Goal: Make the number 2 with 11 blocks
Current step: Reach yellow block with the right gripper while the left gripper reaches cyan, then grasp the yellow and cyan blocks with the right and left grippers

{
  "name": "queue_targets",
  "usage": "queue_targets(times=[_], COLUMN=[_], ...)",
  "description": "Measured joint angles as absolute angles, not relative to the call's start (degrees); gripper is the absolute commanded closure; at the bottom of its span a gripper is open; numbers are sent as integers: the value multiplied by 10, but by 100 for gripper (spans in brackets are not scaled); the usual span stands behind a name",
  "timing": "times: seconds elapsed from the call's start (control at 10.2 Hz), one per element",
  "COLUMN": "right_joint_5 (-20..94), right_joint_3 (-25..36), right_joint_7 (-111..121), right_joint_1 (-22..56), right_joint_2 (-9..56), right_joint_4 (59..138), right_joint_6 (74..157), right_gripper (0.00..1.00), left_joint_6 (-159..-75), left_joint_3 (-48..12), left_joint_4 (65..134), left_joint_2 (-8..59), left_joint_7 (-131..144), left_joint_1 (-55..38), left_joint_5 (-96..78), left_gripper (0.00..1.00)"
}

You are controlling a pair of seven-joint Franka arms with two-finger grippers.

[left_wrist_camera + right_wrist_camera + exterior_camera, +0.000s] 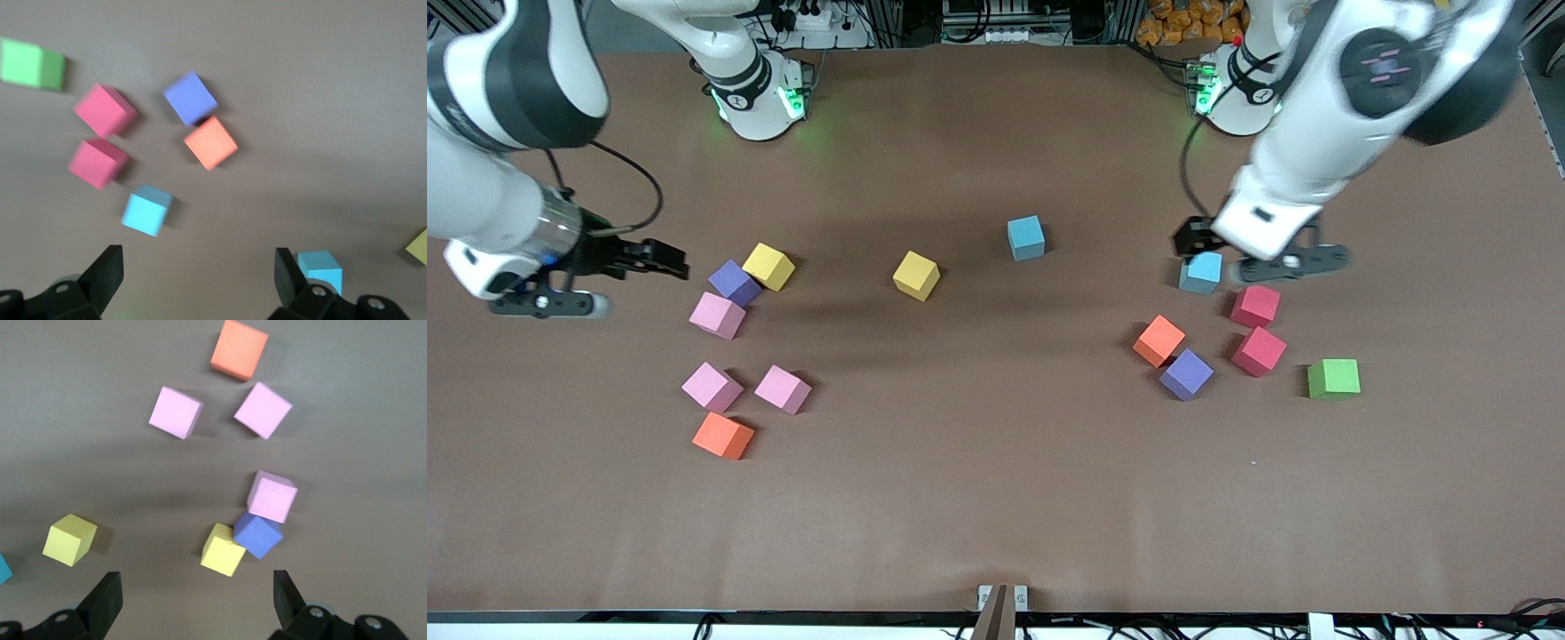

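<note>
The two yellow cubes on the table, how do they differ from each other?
One yellow cube sits toward the right arm's end of the table, touching a purple cube; the other yellow cube stands alone nearer the table's middle, touching nothing. The first is part of a cluster with a pink cube; the second has bare table around it. Both look the same size and colour, and both rest flat, untouched by a gripper.

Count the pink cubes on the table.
3, all toward the right arm's end: one pink cube touching the purple cube, two nearer the front camera, just above an orange cube.
</note>
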State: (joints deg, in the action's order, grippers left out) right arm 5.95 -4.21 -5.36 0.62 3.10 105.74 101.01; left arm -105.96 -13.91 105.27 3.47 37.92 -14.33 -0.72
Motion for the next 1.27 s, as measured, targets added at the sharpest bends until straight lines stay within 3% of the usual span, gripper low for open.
queue_targets(times=[0.2,0.59,0.88,1.27], right_joint_5=[67,70,75,78], right_joint_3=[-43,-44,-45,-45], right_joint_7=[-71,-252,-444,-603], right_joint_1=[43,145,212,298], right_joint_2=[32,52,107,179], right_joint_4=[1107,1185,1192,1249], right_joint_6=[1071,1179,1266,1459], right_gripper=[0,0,0,0], left_joint_6=[-1101,-1161,-1242,-1308], left_joint_3=[-159,-161,-161,-161], left_joint_4=[1096,1115,1140,1151], left_joint_2=[51,118,163,212], left_joint_7=[460,551,557,592], left_joint_1=[-185,-265,-298,-345], left_joint_5=[-7,-7,13,13], left_gripper=[0,0,0,0])
